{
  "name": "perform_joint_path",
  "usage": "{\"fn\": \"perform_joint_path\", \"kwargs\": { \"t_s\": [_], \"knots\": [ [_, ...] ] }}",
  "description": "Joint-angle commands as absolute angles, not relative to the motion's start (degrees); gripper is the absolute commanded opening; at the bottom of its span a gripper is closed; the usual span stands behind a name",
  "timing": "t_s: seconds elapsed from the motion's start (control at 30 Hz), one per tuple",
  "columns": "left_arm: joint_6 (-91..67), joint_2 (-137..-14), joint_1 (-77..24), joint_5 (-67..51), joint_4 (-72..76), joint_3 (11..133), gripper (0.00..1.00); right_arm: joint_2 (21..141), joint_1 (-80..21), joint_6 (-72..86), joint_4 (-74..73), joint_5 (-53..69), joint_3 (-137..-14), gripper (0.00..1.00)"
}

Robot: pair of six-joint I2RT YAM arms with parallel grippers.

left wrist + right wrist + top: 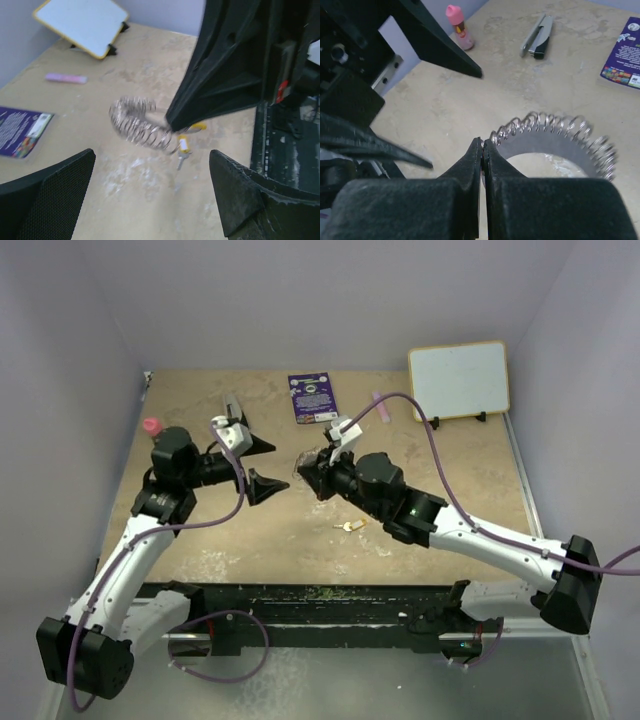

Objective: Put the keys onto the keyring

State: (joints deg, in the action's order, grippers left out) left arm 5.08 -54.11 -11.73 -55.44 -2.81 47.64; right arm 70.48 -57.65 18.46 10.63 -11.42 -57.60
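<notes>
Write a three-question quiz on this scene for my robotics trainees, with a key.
1. True or false: the left gripper stands open.
2. What is the right gripper shut on? A the keyring; B the pink bottle; C the purple booklet.
3. Where do the keys lie?
Key: 1 true; 2 A; 3 on the table.
</notes>
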Motion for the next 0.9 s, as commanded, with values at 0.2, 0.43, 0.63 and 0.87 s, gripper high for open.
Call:
{"fn": "perform_joint_path", "kwargs": {
  "t_s": [0.2,0.43,0.63,0.87],
  "knots": [
    [0.6,-53.7,-20.9,-48.9,3.3,47.2,0.98,72.6,-63.5,22.5,8.6,-22.4,-63.7,0.0],
    [3.1,-51.7,-20.9,-53.9,-3.3,47.7,0.98,72.7,-65.1,23.5,7.3,-23.4,-65.4,0.0],
    [3.9,-51.8,-20.9,-57.9,-1.5,47.1,0.98,72.3,-67.6,23.3,6.4,-23.4,-68.0,0.0],
    [2.3,-49.0,-21.2,-60.0,10.7,42.8,0.97,70.8,-69.0,23.8,8.4,-22.8,-67.1,0.0]
  ]
}}
